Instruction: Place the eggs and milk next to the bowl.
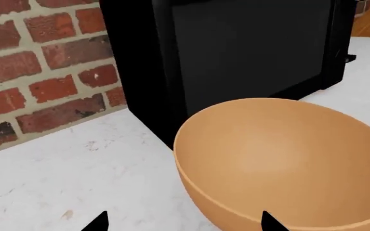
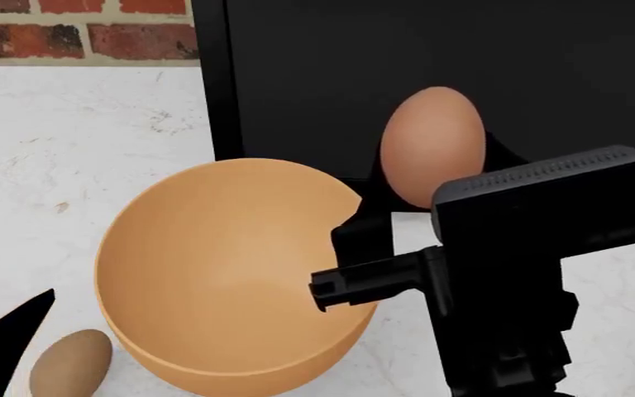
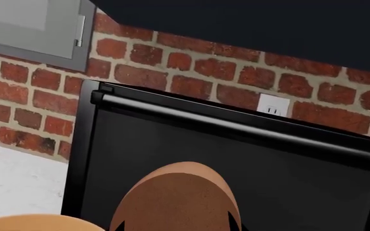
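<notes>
We see a black microwave (image 2: 439, 74) standing against the brick wall (image 3: 249, 72) on the white marble counter (image 2: 64, 141), with the orange-tan bowl (image 2: 218, 273) just in front of it. At two o'clock from the bowl our right gripper (image 2: 433, 194) is closed around the redder brown egg (image 2: 432, 145), held upright above the counter. The lighter tan egg (image 2: 72, 364) lies at seven o'clock, just beside the bowl, near our left gripper (image 1: 181, 224), whose jaws stand wide apart and empty.
</notes>
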